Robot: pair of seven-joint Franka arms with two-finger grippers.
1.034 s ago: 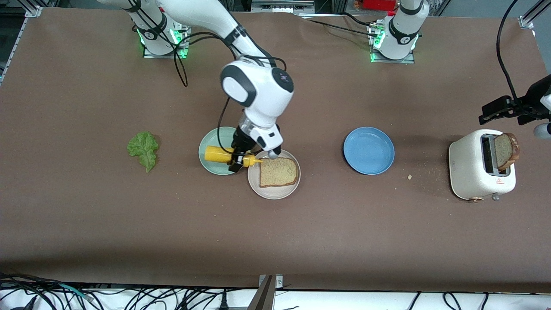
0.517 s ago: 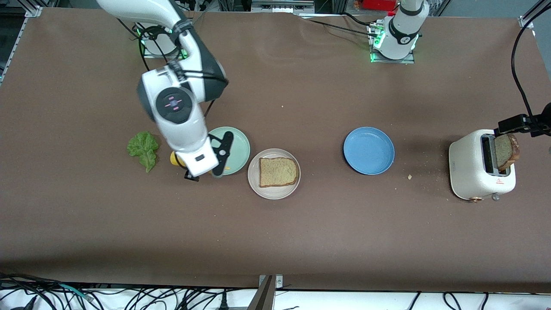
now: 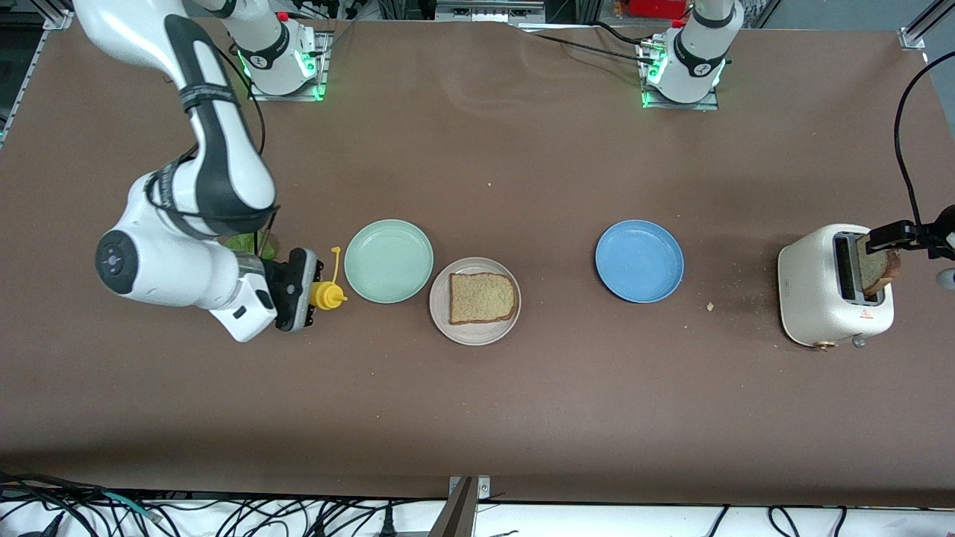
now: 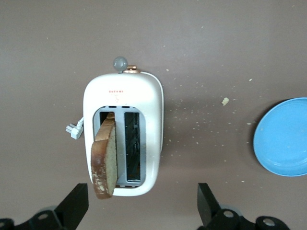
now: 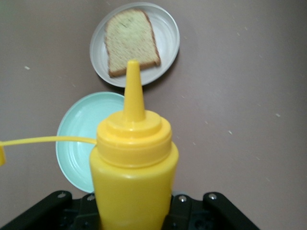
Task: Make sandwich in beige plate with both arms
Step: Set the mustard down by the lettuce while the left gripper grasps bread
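One bread slice (image 3: 481, 297) lies flat in the beige plate (image 3: 477, 333); the right wrist view shows the same slice (image 5: 130, 40) and plate (image 5: 169, 40). A second slice (image 3: 877, 270) stands in the white toaster (image 3: 821, 294) at the left arm's end. My left gripper (image 3: 905, 234) hovers open well above that slice (image 4: 105, 160) and toaster (image 4: 148, 105), its gripper (image 4: 141, 203) empty. My right gripper (image 3: 302, 291) is shut on a yellow squeeze bottle (image 3: 326, 295), cap off, beside the mint plate. The bottle (image 5: 134, 163) fills its view. The lettuce (image 3: 240, 242) is mostly hidden under the right arm.
A mint-green plate (image 3: 388, 261) touches the beige plate toward the right arm's end. A blue plate (image 3: 639, 261) sits between the beige plate and the toaster. Crumbs lie near the toaster. The right arm's elbow hangs low over the lettuce area.
The right arm swung the yellow bottle from over the beige plate, past the mint plate, toward its own end of the table. The left gripper came down toward the toaster's slice, still open.
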